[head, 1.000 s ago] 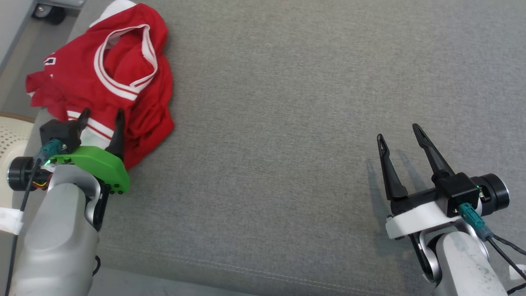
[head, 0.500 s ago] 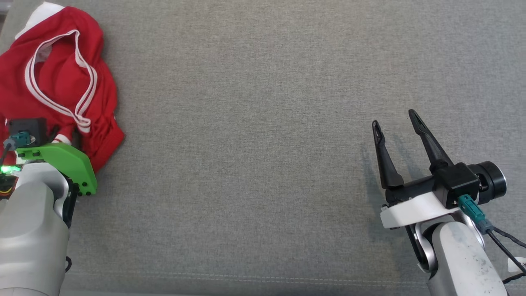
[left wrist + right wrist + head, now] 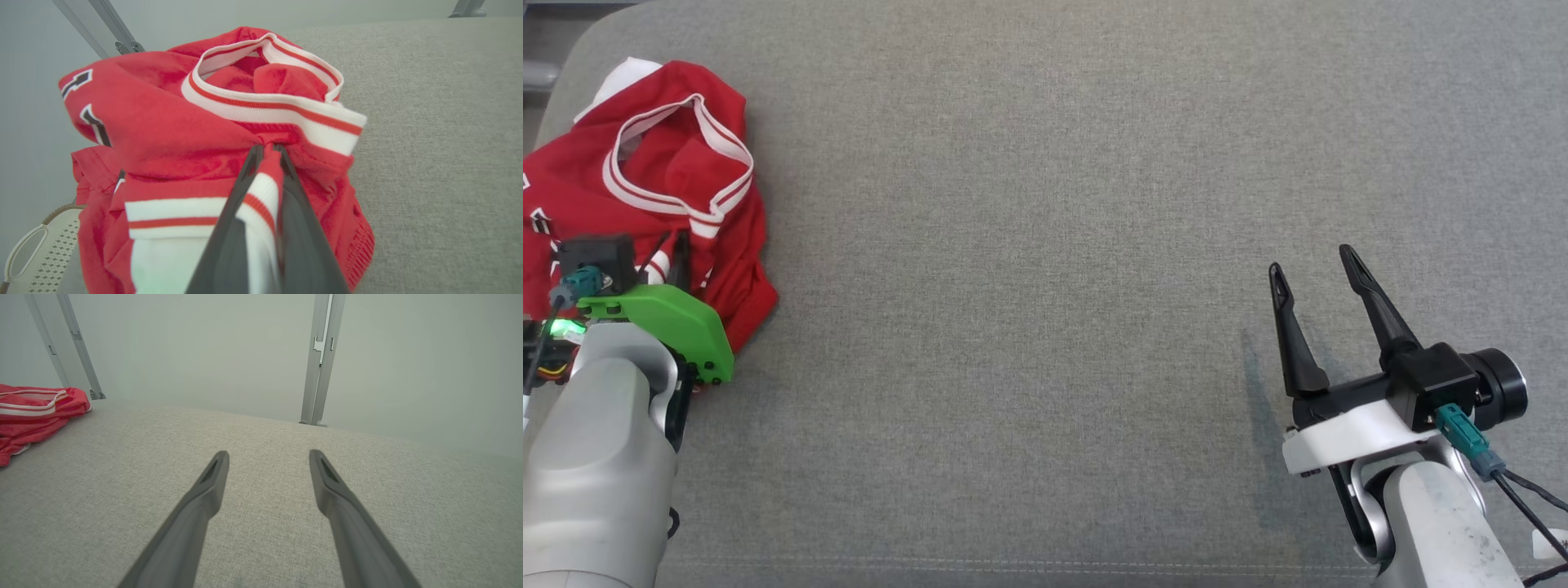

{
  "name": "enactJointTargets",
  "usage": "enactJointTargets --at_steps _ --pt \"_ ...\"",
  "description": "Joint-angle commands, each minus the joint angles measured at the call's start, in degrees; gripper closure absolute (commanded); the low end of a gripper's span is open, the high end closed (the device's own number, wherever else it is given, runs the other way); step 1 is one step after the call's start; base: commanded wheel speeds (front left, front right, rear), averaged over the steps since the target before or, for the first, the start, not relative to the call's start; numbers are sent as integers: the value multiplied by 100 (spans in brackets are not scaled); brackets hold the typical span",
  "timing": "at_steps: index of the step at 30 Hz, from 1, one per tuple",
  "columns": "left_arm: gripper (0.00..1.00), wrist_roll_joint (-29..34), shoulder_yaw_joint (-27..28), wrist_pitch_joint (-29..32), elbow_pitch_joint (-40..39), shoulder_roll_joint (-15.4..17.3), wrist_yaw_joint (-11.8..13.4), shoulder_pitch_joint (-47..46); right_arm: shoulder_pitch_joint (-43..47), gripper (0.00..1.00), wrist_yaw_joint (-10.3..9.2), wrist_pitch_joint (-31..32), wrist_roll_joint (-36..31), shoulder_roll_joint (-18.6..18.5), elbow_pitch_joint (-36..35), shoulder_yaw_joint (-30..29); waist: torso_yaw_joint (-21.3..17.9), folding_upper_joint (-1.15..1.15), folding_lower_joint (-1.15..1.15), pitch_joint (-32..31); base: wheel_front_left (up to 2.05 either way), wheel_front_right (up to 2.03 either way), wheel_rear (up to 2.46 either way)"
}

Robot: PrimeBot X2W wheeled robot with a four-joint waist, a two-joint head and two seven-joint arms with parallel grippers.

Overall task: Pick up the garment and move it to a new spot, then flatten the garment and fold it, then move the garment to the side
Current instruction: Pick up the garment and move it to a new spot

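A red garment point(image 3: 645, 188) with white-and-red striped trim lies bunched at the far left of the grey cushion point(image 3: 1045, 245). My left gripper point(image 3: 670, 245) is shut on a striped fold of the garment point(image 3: 163, 130) at its near edge; the left wrist view shows the fold pinched between the two fingers point(image 3: 245, 192). Over the cushion's right side my right gripper point(image 3: 1315, 265) is open, nothing between its fingers point(image 3: 212, 477). In the right wrist view the garment point(image 3: 36, 408) appears far to the left.
A pale perforated basket point(image 3: 36, 249) sits low at the left beyond the cushion's edge. Grey metal posts point(image 3: 320, 359) stand against the wall behind. A stitched seam runs along the cushion's front edge point(image 3: 1045, 567).
The head camera has shifted, sliding the whole picture. My left gripper went from open at the garment's near edge to shut on its striped fold. The right gripper stays open.
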Motion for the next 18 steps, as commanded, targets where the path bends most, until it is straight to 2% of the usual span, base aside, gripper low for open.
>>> enactJointTargets --at_steps 1,12,18 --pt "100 -29 -70 -57 -108 -31 -10 37 97 0 -2 -18 33 2 25 -12 7 62 -1 -200 0 0 0" --pt "100 -253 -556 -142 -1108 -131 -7 253 383 0 -2 -18 225 11 67 14 -30 62 -1 -613 0 0 0" --pt "100 -398 -790 -42 -1918 -250 -8 381 471 0 -2 -18 283 10 71 -4 -120 62 -1 -788 0 0 0"
